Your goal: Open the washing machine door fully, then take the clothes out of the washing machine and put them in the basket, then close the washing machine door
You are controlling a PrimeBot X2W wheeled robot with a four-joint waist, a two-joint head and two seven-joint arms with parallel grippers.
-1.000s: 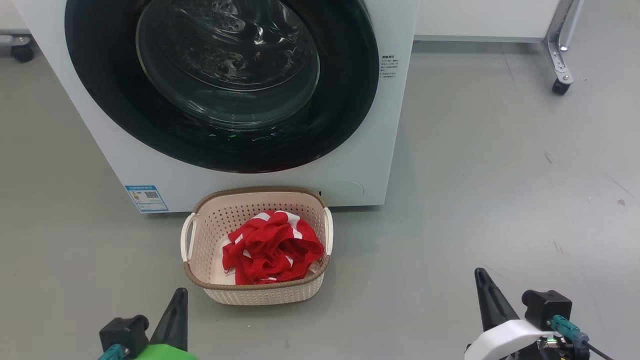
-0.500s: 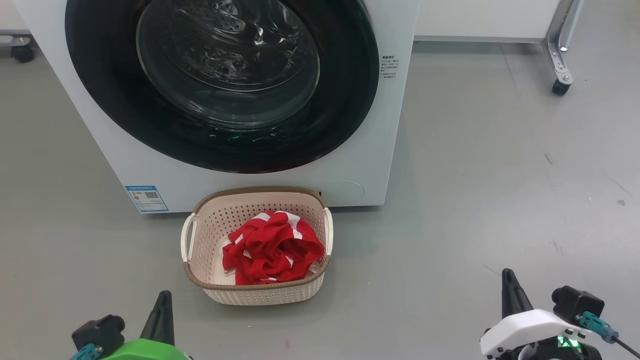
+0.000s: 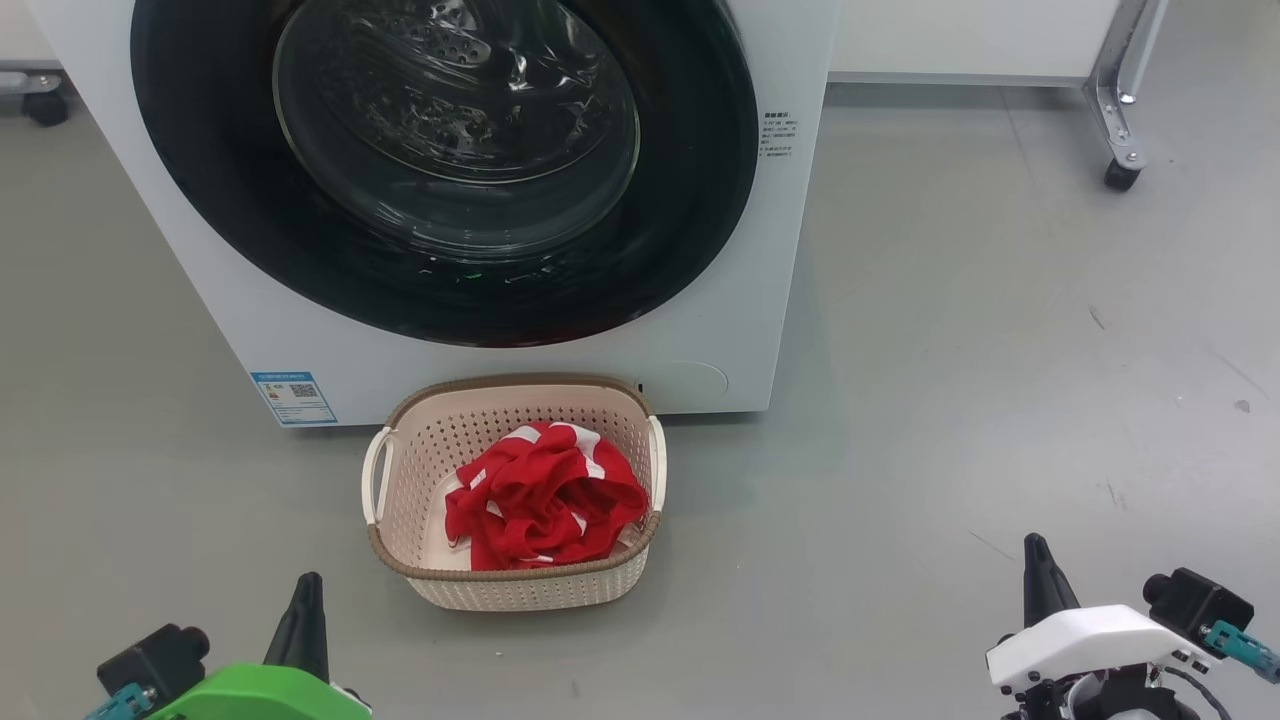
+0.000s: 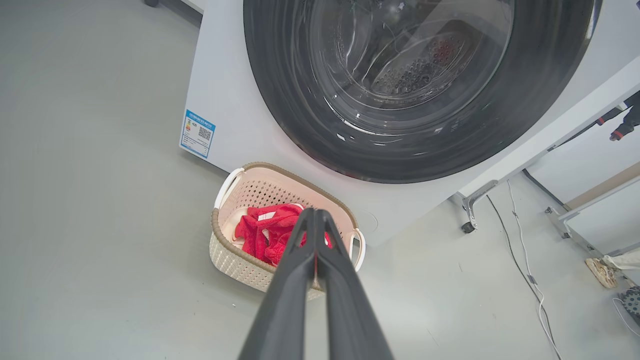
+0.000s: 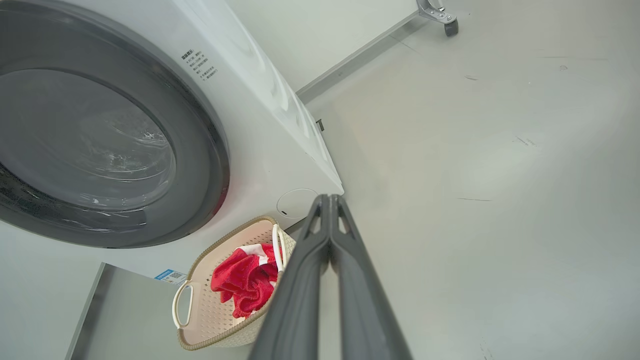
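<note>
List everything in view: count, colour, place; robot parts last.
washing machine: one, white, behind the basket.
washing machine door: one, glossy black, shut on the machine's front.
basket: one, cream, brown rim, floor before the machine.
clothes: one heap, red with white, inside the basket.
sticker: one, blue, machine's lower left front.
wheeled frame: one, metal, head view's upper right.
left gripper: one, dark, shut, lower left.
right gripper: one, dark, shut, lower right.

Floor (image 3: pixel 950 300): smooth grey, faint dark scuffs at right.
Wall panel (image 3: pixel 960 35): white, top edge.
Frame leg (image 3: pixel 1118 110): metal, 1 black caster, upper right.
Cables (image 4: pixel 531 280): on floor, lower right.
</note>
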